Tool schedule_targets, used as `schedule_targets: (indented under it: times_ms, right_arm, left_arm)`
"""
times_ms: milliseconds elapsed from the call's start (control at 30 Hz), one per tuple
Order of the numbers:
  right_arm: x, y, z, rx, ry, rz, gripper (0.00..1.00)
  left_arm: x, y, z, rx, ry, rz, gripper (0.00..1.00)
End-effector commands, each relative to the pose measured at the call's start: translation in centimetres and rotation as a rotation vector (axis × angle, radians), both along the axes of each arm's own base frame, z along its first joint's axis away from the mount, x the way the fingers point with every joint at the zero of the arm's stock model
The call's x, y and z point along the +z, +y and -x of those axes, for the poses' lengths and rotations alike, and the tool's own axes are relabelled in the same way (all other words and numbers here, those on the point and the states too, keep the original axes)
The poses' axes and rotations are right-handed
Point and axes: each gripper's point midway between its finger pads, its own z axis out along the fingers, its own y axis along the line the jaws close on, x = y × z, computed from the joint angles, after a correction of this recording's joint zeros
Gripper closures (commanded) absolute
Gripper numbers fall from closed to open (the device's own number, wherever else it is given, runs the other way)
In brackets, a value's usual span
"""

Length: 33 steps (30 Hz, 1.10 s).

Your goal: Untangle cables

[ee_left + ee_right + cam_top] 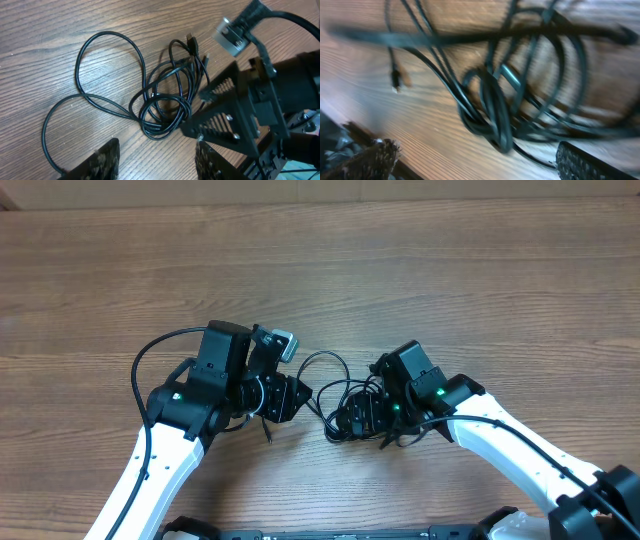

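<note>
Landmark = right gripper [475,150], black, two-finger, on a white arm. Its jaws stand spread wide w/ nothing pinched; only wood and cord show btwn the fingers. Thin black flexible cables [162,107] lie on the brown wood-grain table [400,270] directly in front of the right gripper, bunched in a knot of several overlapping coils. The gripper's tip is at the knot's edge; can't tell if it touches. From the knot, two big loose loops run out flat on the wood, on the side away from the right gripper. A small plug end [192,41] pokes out of the bunch, near the right gripper. The left gripper [157,162], also black, sits across the cables from the right gripper, facing it. Its jaws are apart and hold nothing, w/ one loop passing close by one finger. Right wrist view is blurred, so knot detail is unclear there.
</note>
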Motion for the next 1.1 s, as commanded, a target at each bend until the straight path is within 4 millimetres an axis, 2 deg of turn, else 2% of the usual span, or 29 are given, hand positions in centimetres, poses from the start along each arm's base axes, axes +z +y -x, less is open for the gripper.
schedule_targets:
  times_ms: [0,233,267,467,667,733,800,967,1067]
  right_arm:
    - [0.0,1.3,-0.1,-0.012,0.033,-0.063,0.0]
    - [-1.6,1.4,-0.5,-0.017,0.05,-0.04,0.05]
    - [-1.9,1.3,-0.5,-0.018,0.057,-0.035,0.09]
    - [-2.4,1.7,-0.1,-0.004,0.079,-0.041,0.44]
    - [-2.0,3.2,0.5,0.046,0.059,-0.067,0.63]
    - [-1.9,3.6,0.8,0.062,0.053,-0.072,0.76]
    - [-1.8,4.0,0.9,0.068,0.052,-0.08,0.96]
    - [-0.5,4.9,0.7,0.041,0.098,-0.169,0.96]
    - [1.0,5.3,0.0,0.041,0.117,-0.245,0.96]
  left_arm:
    - [0.0,-0.1,-0.1,-0.012,-0.013,-0.01,0.52]
    - [-0.1,0.0,0.1,-0.012,-0.002,-0.014,0.52]
    - [-0.1,0.0,0.1,-0.012,-0.002,-0.014,0.51]
    - [-0.1,0.0,0.0,-0.012,-0.004,-0.014,0.51]
    - [-0.1,0.0,0.0,-0.012,-0.005,-0.014,0.5]
    - [-0.1,0.0,0.0,-0.012,-0.004,-0.013,0.5]
    - [-0.1,-0.1,0.0,-0.013,-0.004,-0.013,0.51]
    - [0.3,-0.6,0.4,-0.036,0.004,0.02,0.56]
    - [0.9,-1.1,0.9,-0.07,-0.004,0.054,0.57]
